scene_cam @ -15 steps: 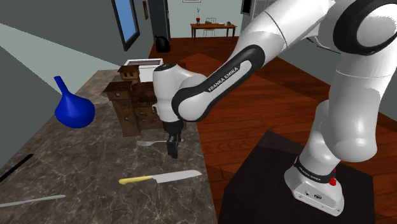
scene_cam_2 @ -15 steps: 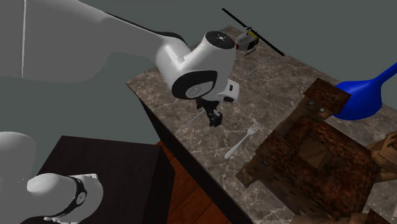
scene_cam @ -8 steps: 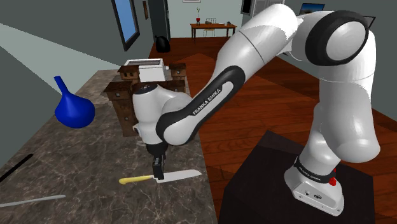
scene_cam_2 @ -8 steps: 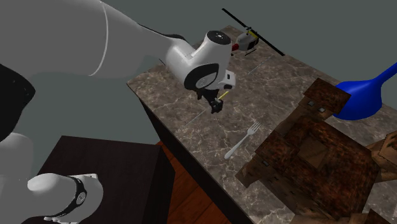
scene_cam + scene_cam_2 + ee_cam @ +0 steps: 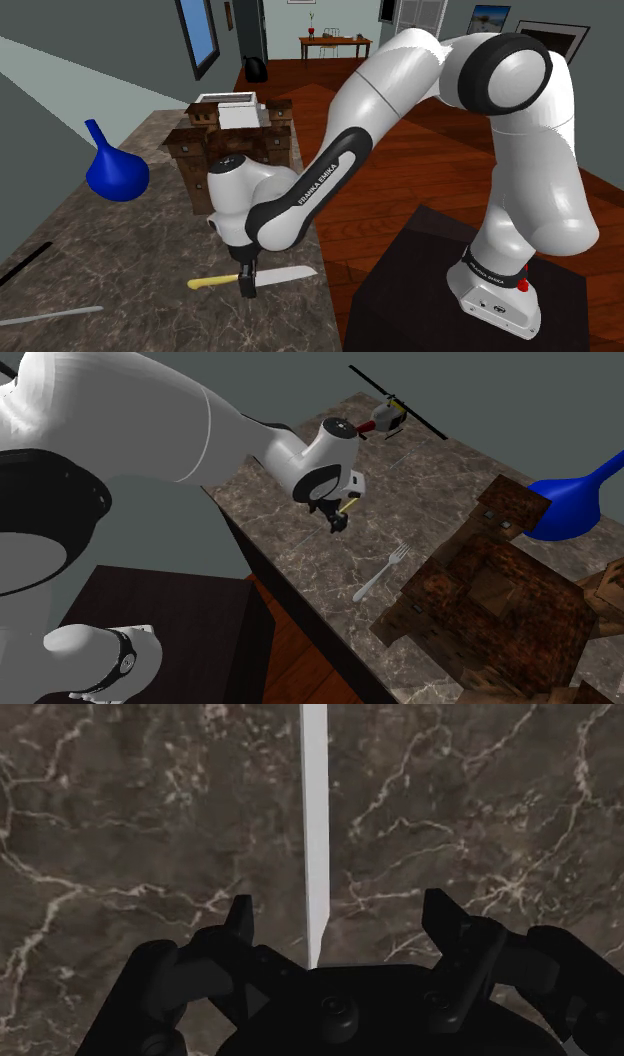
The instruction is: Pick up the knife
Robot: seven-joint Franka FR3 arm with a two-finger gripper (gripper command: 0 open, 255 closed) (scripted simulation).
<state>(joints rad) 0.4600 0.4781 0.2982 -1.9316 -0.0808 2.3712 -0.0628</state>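
Plainly, the fingers (image 5: 240, 919) stand wide apart, gripping nothing; the knife (image 5: 315, 824) lies between them untouched on the desk (image 5: 120, 824), its middle hidden behind the gripper (image 5: 247, 288) from the shoulder view.

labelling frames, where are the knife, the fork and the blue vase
knife (image 5: 285, 275), shoulder view, middle of the blade
fork (image 5: 372, 582), second exterior view, on its handle
blue vase (image 5: 118, 177), shoulder view, on its round body
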